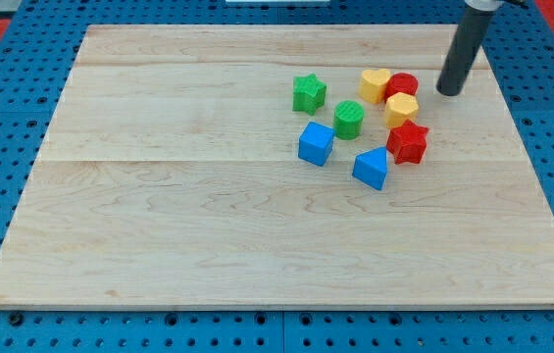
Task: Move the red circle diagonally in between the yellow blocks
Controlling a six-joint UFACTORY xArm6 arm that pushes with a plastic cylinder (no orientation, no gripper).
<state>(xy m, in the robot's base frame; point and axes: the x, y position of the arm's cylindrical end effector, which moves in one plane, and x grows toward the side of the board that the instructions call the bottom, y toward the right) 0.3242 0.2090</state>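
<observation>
The red circle point(403, 85) lies right of the yellow heart point(375, 85) and touches it, just above the yellow hexagon point(401, 109). My tip point(449, 92) stands on the board a little to the right of the red circle, apart from it. The rod rises toward the view's top right. The two yellow blocks sit close together, heart upper left, hexagon lower right.
A red star point(408, 142) lies below the yellow hexagon. A green star point(308, 93), a green cylinder point(348, 120), a blue cube point(316, 143) and a blue triangle block point(372, 168) lie left and below. The wooden board point(208, 226) rests on a blue pegboard.
</observation>
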